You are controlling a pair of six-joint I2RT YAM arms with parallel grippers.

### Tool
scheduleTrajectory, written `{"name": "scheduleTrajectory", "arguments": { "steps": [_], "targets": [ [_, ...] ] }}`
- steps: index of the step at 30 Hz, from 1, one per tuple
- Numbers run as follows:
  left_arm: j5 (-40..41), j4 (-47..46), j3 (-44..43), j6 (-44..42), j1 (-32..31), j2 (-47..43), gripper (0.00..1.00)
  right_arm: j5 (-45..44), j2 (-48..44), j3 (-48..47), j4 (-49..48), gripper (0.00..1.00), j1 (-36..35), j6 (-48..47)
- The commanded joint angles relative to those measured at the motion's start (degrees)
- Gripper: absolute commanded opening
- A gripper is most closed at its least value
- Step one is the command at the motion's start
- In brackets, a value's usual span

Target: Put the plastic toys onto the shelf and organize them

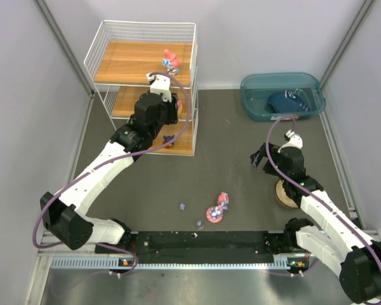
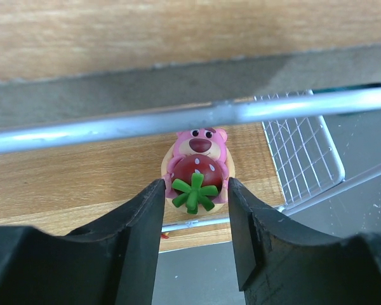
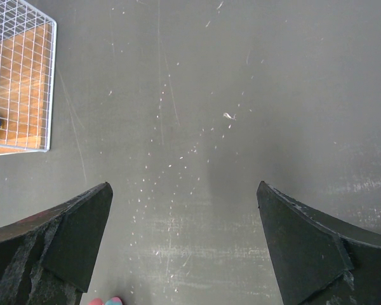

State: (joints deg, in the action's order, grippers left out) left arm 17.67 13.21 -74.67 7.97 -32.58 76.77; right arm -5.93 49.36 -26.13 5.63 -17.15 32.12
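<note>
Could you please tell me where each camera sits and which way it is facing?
Top external: above and behind the arms, looking down on the table, shelf and teal bin; both arms show.
Left wrist: on the left arm, looking past the left gripper at a pink bear toy on a shelf board.
Right wrist: on the right arm, facing down at the table; the wide-open right gripper shows.
Shared: the shelf appears in all three.
</note>
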Motion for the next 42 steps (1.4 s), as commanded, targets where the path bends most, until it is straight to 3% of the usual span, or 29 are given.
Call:
{"name": "scheduleTrajectory", "arguments": {
  "steps": [1,22,27,31,38,42],
  "targets": [
    [0.7,-3.46,-1.09,-0.06,0.32,-1.71,0.5,-0.31,-0.23,-0.85,-0.71,0.99,-0.34,-0.39],
    [-1.5,-5.83,3.39,0.21,0.32,-8.03,0.6,-0.39,-0.23,-0.94,-0.44,0.99,-0.43,-0.57],
    [-5.36,-3.64,8.92,-0.23,0.15,-15.68,0.65,-0.57,-0.41,-1.03,-0.18,0.99,-0.43,-0.57],
    [-13.86,-3.54,15.07,-0.58,0.06,-22.62,0.8,0.04,0.03,-1.12,-0.27,0.99,-0.34,-0.3],
    [-25.92,-3.72,27.28,-0.67,-1.78,-31.24,0.91,1.01,0.38,-1.12,-0.36,0.99,-0.43,0.05],
    [-24.45,-5.21,33.18,0.99,-6.7,-32.3,0.91,1.71,-0.32,-1.03,0.17,0.98,-0.43,0.66]
  ]
}}
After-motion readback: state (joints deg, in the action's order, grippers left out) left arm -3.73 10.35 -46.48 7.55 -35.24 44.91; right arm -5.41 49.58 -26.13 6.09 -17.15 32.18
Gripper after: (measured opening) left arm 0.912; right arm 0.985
